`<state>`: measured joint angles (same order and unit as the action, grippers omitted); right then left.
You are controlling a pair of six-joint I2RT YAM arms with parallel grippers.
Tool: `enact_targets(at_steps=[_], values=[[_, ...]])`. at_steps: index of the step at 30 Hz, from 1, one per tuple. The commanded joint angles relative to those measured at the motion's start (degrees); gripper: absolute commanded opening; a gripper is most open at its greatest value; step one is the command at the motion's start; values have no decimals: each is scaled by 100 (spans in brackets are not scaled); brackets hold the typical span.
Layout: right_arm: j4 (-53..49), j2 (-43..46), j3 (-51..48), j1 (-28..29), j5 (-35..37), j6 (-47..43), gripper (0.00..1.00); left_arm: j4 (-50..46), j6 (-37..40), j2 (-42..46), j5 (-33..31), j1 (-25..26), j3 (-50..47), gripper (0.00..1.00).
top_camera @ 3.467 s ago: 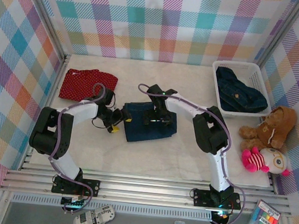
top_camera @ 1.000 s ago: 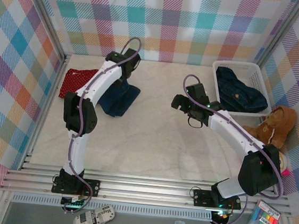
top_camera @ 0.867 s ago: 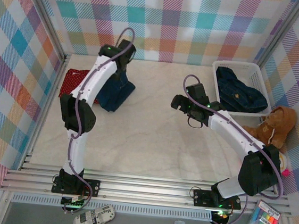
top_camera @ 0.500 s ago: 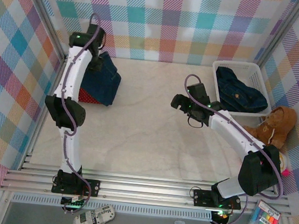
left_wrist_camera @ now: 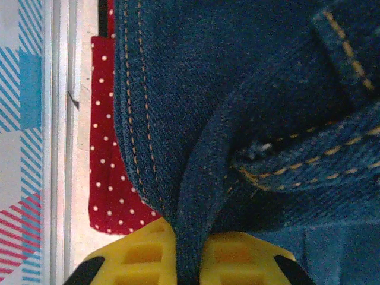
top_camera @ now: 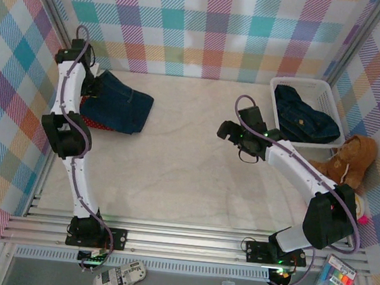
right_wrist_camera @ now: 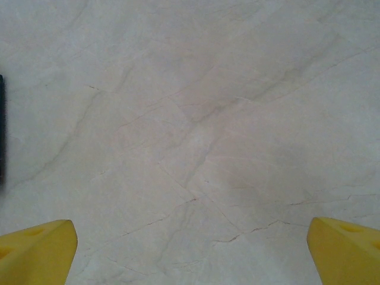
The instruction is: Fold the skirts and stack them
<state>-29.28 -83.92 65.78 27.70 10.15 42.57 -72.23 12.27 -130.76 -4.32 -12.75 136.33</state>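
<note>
Low in the right wrist view, the right gripper [right_wrist_camera: 190, 246] has its yellow fingers [right_wrist_camera: 38, 244] spread to opposite corners, with nothing but bare pale table [right_wrist_camera: 196, 119] between them. From above, this right gripper [top_camera: 237, 142] hangs right of centre, well apart from any cloth.

Further back, in the upper left of the top view, the left gripper [top_camera: 91, 90] sits at the left edge of the folded denim skirt [top_camera: 124, 105]. The left wrist view shows the left gripper [left_wrist_camera: 189, 261] pinching a fold of this denim skirt [left_wrist_camera: 237, 89] between its yellow fingers [left_wrist_camera: 133, 258]. The denim lies on the red dotted skirt [left_wrist_camera: 110, 172], whose edge shows at the left, beside the metal rail.

In the upper right of the top view, a white basket [top_camera: 278, 84] holds a second denim skirt [top_camera: 304, 120], with a teddy bear [top_camera: 344, 162] just below it
</note>
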Motion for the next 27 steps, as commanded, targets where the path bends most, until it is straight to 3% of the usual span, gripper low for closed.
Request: enact_targets(at_steps=[1,4,7,9,12,16,18,20,22,25,27], values=[[-165,297,-5,-28,7,129,99,556,-162,-305,69,-284,8,27],[-140,549,-167,-27,185,106,99,488,-719,-573,-200,-510,305,48],[-117,852,-256,-37,514,-116,99,406,-1332,-446,-324,-648,414,83],[-37,1055,-292,-90,813,-370,99,506,-1726,-121,-130,-692,211,98],[118,1230,-321,-402,1093,-793,99,1036,-2430,635,517,-687,-676,100],[-93,1062,1,-1223,1563,-1519,99,2457,-3574,1881,1975,-654,-2625,100],[-106,871,143,-1750,1451,-1841,99,3226,-4069,2397,2668,-564,-3498,100],[-168,502,382,-2399,736,-2197,99,3839,-4416,2763,3279,-419,-4152,100],[-357,-8,784,-2809,336,-2552,99,3981,-4499,2994,3457,31,-4504,100],[-602,-764,1452,-3054,854,-3082,99,3855,-4435,3186,3403,509,-4847,100],[-775,-1285,1921,-3271,816,-3489,99,3940,-4493,3349,3362,694,-5166,100]])
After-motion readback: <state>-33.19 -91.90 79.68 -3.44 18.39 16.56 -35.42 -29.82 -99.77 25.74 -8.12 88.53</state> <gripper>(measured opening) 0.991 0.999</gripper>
